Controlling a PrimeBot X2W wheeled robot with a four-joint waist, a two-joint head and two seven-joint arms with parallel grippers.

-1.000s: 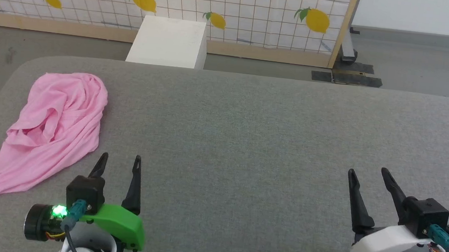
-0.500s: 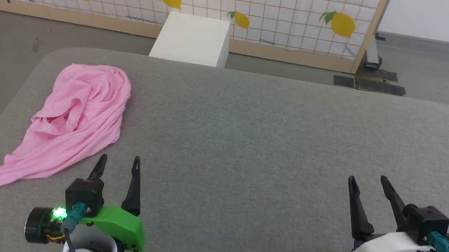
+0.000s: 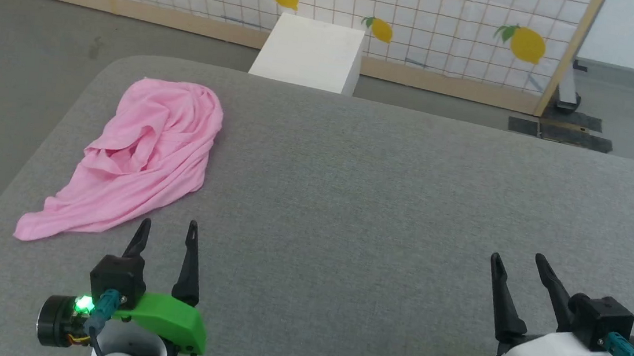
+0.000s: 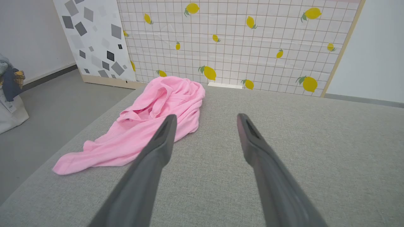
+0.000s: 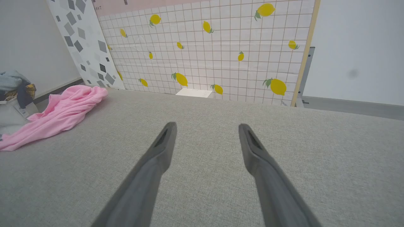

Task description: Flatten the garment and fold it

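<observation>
Your whole body swung left, grippers included: the garment (image 3: 148,153) lies crumpled on the grey surface's (image 3: 385,196) left side, long axis slanting away, just ahead-left of your wide-open, empty left gripper (image 3: 169,223), well apart from the equally wide right gripper (image 3: 517,256).

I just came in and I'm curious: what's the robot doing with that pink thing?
Nothing yet. The pink garment lies crumpled near the left edge of the grey table. The robot's left pincer and right pincer are both open and empty at the near side. The left pincer is closer to the garment, but not touching it.
</observation>
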